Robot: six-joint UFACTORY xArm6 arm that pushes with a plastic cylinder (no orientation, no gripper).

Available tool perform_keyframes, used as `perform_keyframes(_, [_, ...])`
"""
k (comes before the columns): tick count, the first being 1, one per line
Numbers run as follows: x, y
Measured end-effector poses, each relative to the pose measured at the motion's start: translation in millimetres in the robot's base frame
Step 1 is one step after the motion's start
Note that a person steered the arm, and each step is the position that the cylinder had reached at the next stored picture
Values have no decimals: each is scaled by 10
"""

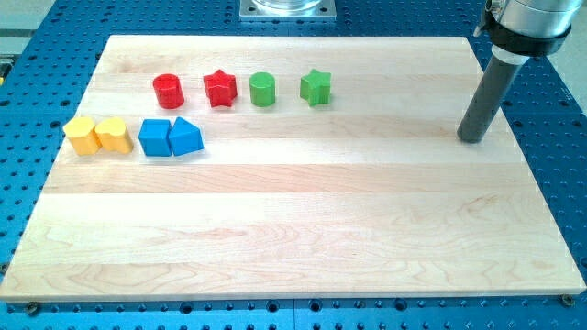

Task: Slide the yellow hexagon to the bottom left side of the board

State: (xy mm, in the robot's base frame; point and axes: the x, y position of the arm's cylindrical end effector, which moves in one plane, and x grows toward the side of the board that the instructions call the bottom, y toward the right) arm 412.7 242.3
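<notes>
From the one camera view, a pale wooden board (pixel 303 229) lies on a blue perforated table (pixel 569 165). The arm carries no gripper, so there is nothing released or clenched to report; it ends in a dark rod, and my tip (pixel 471 139) rests on the board near the view's right edge, in the upper half, well apart from every block.

The yellow hexagon (pixel 81 136) sits at the view's far left, close to the board's left edge and about a third of the way down from the top. Just beside it on the right, touching or nearly so, is a yellow heart-shaped block (pixel 114 134). Further right comes a blue cube (pixel 154 137), and pressed against that a blue block with a sloped, wedge-like top (pixel 186 137).

Above these runs a spaced row: a red cylinder (pixel 169 91), a red star (pixel 220 88), a green cylinder (pixel 262 89) and a green star (pixel 315 86), each apart from its neighbour.

At the view's top, a metal base plate (pixel 288 8) shows beyond the board's far edge.
</notes>
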Motion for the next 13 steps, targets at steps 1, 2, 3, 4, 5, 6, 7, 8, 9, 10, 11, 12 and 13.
perform_keyframes(1, [17,-55])
perform_keyframes(2, [107,-304])
perform_keyframes(3, [65,-725])
perform_keyframes(4, [81,-1588])
perform_keyframes(5, [50,-2206])
perform_keyframes(6, [-106,-2490])
perform_keyframes(7, [-291,-2796])
perform_keyframes(8, [-319,-3150])
perform_keyframes(9, [-282,-3642])
perform_keyframes(10, [98,-4046])
perform_keyframes(11, [-76,-4113])
perform_keyframes(12, [-274,-4173])
perform_keyframes(13, [-120,-4560])
